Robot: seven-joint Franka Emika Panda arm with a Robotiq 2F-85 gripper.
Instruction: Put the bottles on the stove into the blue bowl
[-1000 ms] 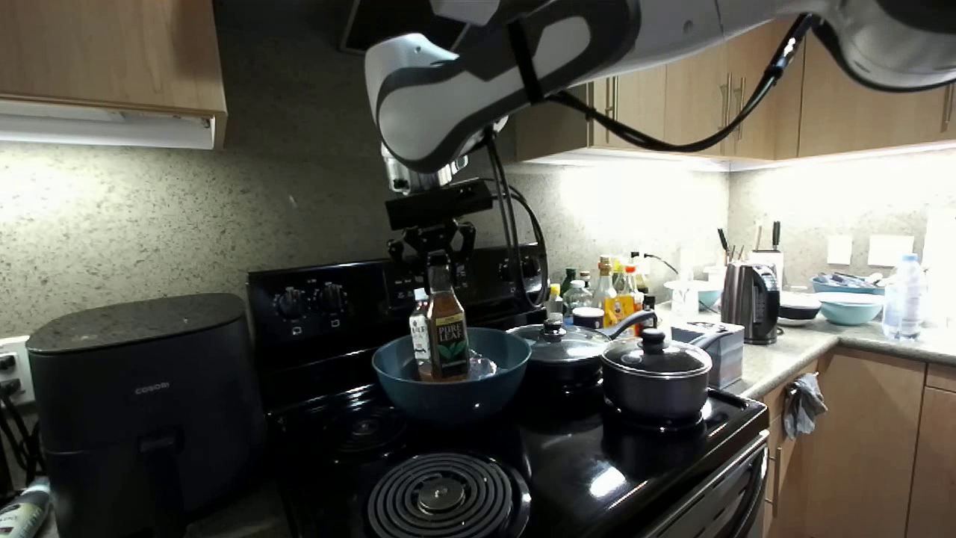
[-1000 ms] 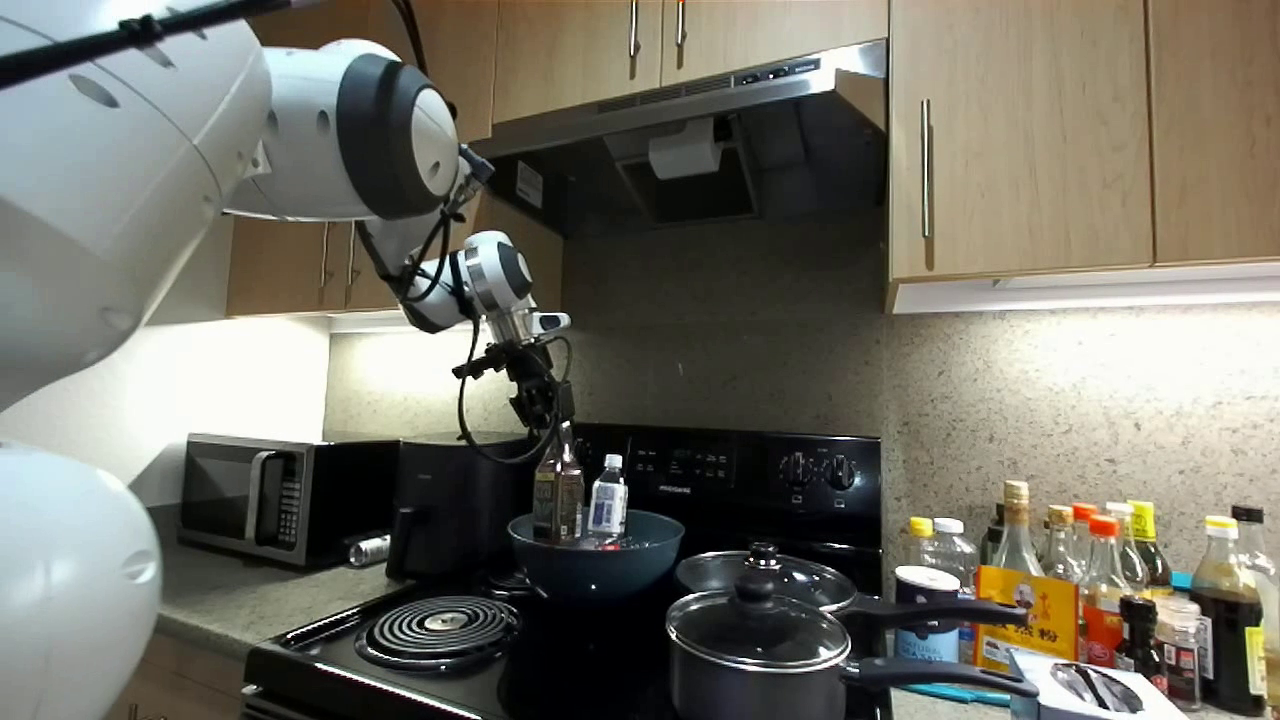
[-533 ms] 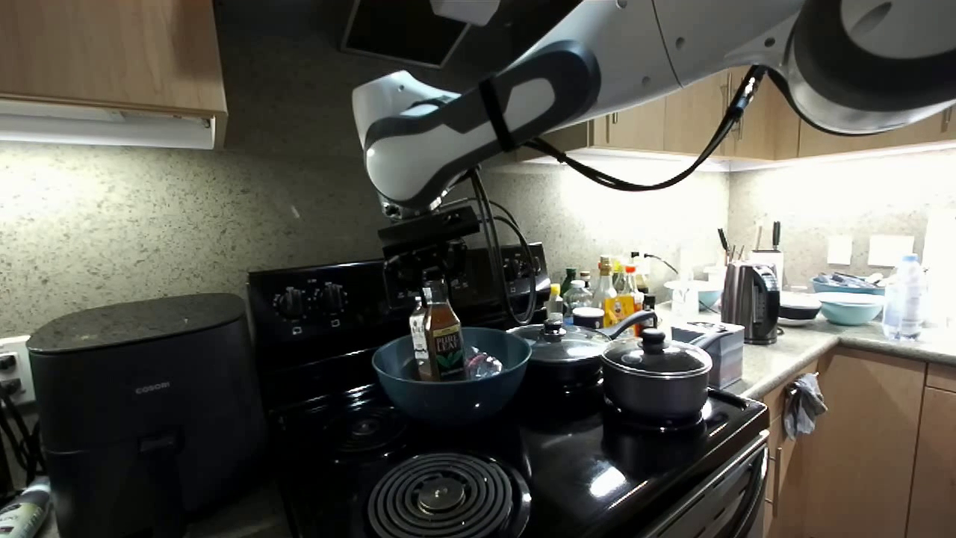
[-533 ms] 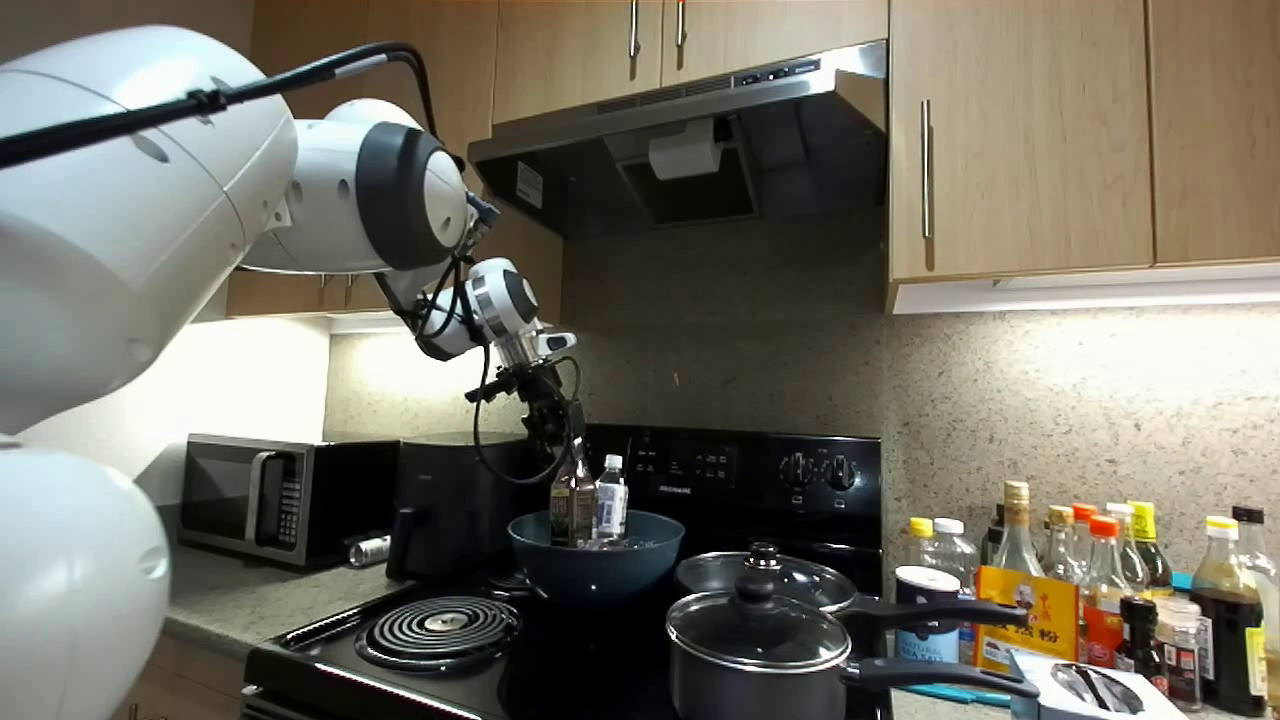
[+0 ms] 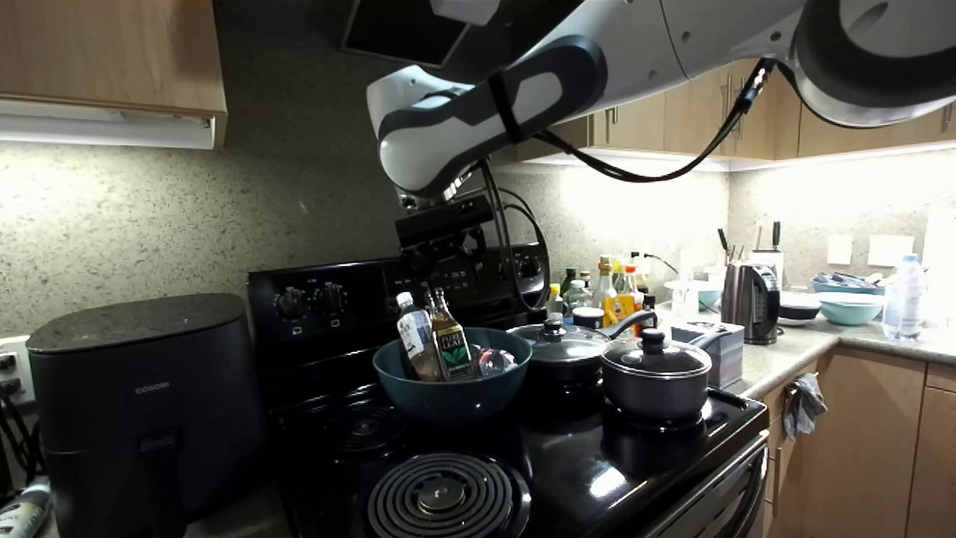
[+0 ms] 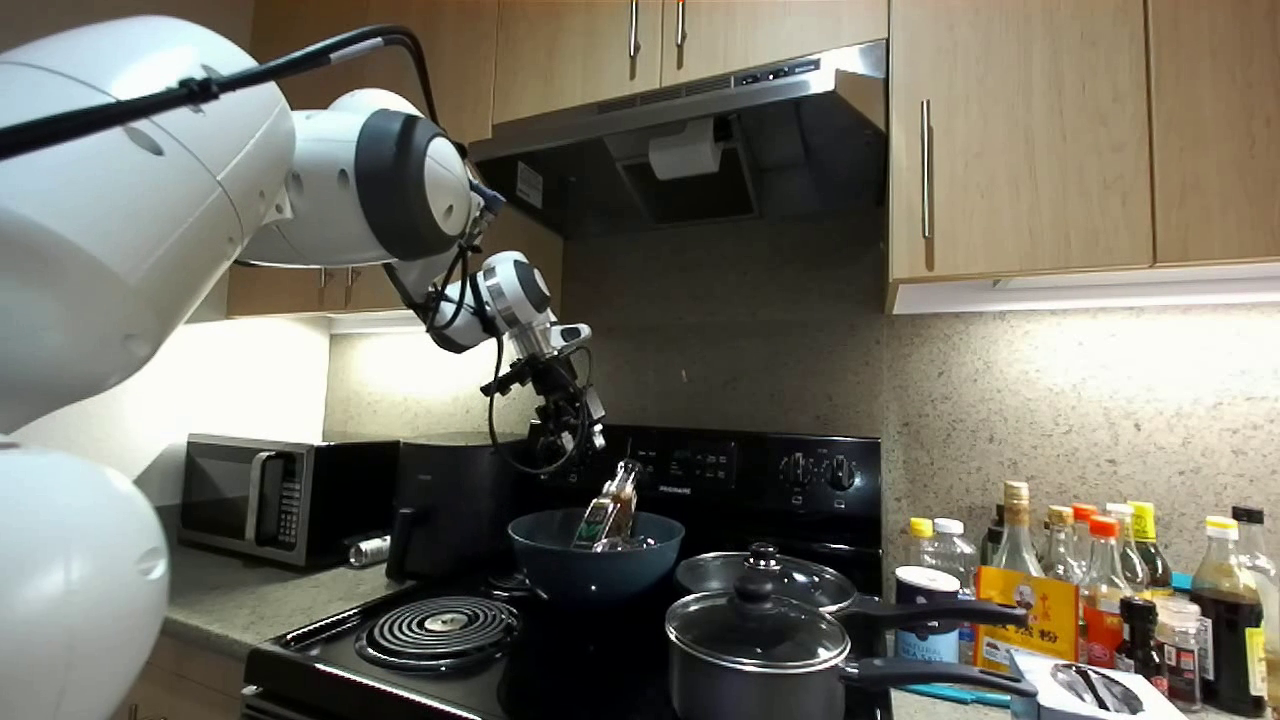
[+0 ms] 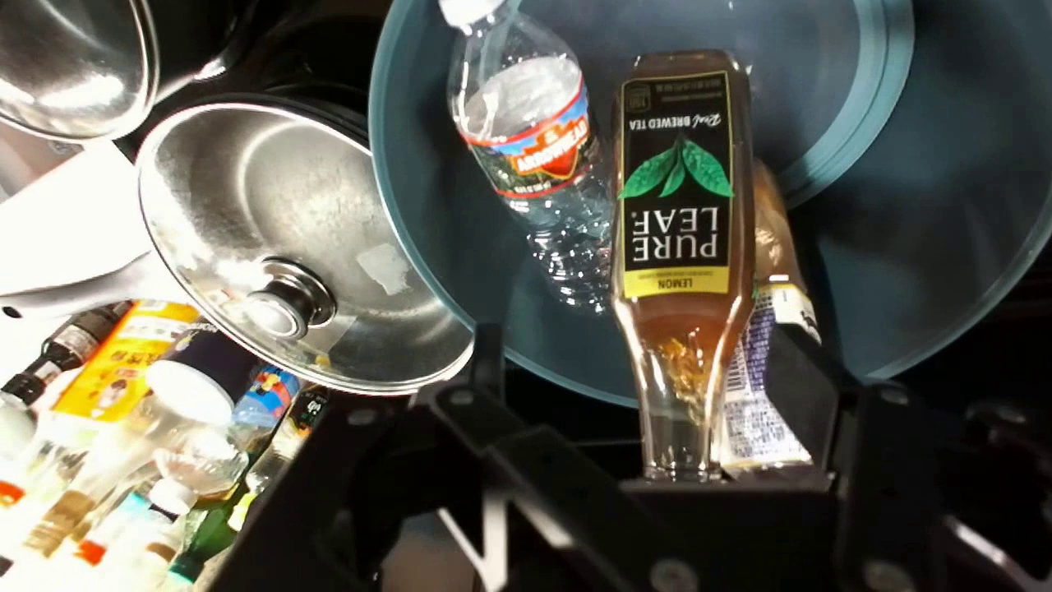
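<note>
As Pure Leaf lemon tea bottle point(image 7: 678, 181) leans in teal-blue bowl point(image 5: 452, 407), gripper point(image 7: 639, 337) hovers with jaws parted

While the gripper hangs above the bowl in both exterior views, its fingers point(image 7: 809, 395) are spread wide, released. Between them in the wrist view runs the neck of the tea bottle, apart from both. That bottle stands inside the bowl at a tilt, its neck rising above the rim.

Just beside it, a white-capped bottle point(image 5: 416, 329) with a white-and-blue label tilts the same way in an exterior view; in the wrist view it is partly covered by the tea bottle and a finger. An Arrowhead water bottle point(image 7: 526, 148), clear with a red-edged label, lies low in the same bowl, on the tea bottle's other side. Whether the three touch is hard to tell.

The bowl sits on the electric coil range point(image 5: 567, 463), in front of its glossy black control panel point(image 6: 765, 490). Near it are a lidded frying pan point(image 5: 560, 347) and a lidded saucepan point(image 5: 657, 388), and a coil burner point(image 5: 396, 493) shows at the front. Beside the range stands a COSORI air fryer point(image 5: 142, 418), with a microwave point(image 6: 215, 505) just past it. Condiment bottles point(image 6: 1105, 580) crowd the opposite side, and a range hood point(image 6: 690, 105) hangs overhead.
</note>
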